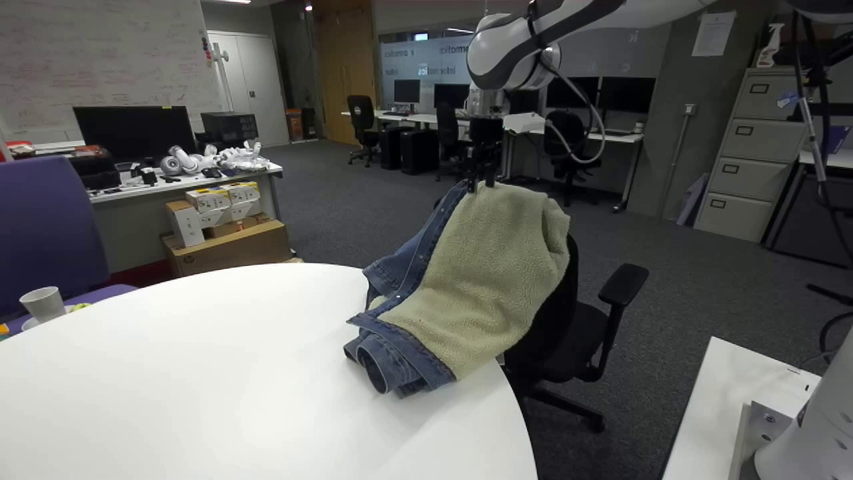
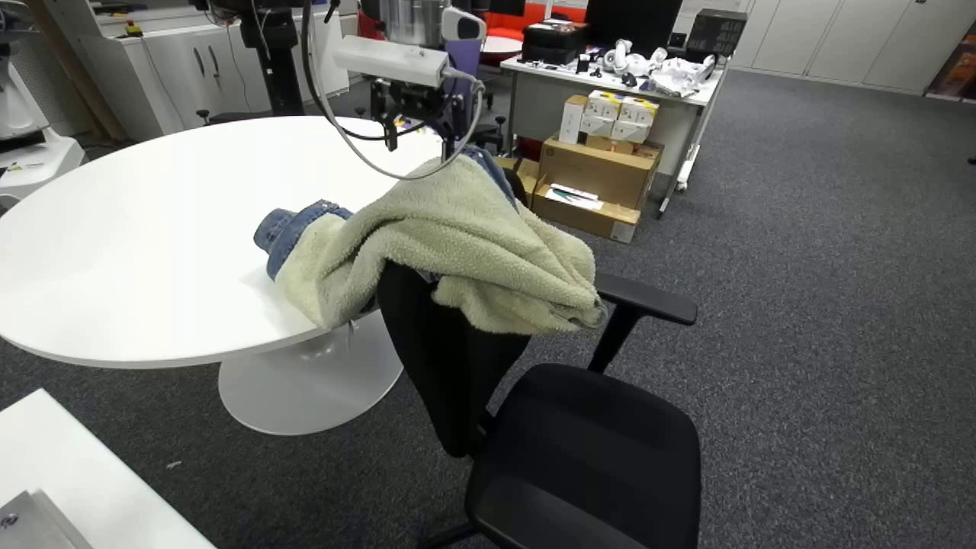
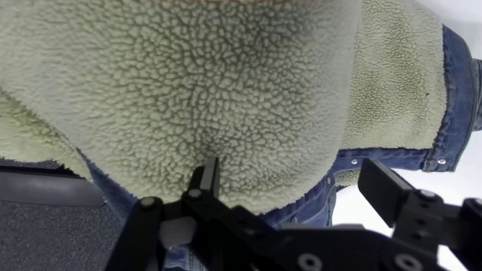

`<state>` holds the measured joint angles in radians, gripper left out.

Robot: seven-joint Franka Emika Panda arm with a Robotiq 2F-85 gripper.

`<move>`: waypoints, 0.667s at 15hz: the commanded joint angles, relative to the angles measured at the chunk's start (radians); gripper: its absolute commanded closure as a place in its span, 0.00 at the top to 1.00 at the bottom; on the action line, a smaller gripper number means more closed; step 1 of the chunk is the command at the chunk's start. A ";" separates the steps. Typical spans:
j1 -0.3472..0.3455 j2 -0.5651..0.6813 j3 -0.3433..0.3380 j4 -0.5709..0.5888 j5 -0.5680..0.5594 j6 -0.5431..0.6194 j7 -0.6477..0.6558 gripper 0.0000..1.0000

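Note:
A blue denim jacket with a cream fleece lining (image 1: 480, 280) is draped over the back of a black office chair (image 1: 580, 333), fleece side out. It shows in an exterior view (image 2: 457, 229) too, with its denim-edged end resting on the round white table (image 1: 233, 373). My gripper (image 1: 481, 187) points down at the jacket's top; it also shows in an exterior view (image 2: 419, 151). In the wrist view the fingers of my gripper (image 3: 290, 163) are wide apart with nothing clamped between them. One finger is over the fleece lining (image 3: 226, 94); I cannot tell whether it touches.
The chair's armrest (image 2: 648, 299) sticks out beside the jacket. A cable loops beside the gripper. The robot's base stands on a white bench (image 1: 740, 380). A desk with boxes (image 1: 226, 247) under it and a purple chair (image 1: 46, 220) with a cup (image 1: 43, 303) nearby stand beyond the table.

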<state>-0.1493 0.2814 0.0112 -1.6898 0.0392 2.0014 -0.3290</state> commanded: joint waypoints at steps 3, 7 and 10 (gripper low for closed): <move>0.026 -0.086 -0.036 -0.061 -0.109 0.023 0.004 1.00; 0.024 -0.087 -0.046 -0.078 -0.152 0.033 0.009 1.00; 0.024 -0.080 -0.054 -0.103 -0.187 0.046 0.014 1.00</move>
<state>-0.1415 0.2413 -0.0196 -1.7231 -0.1048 2.0090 -0.3278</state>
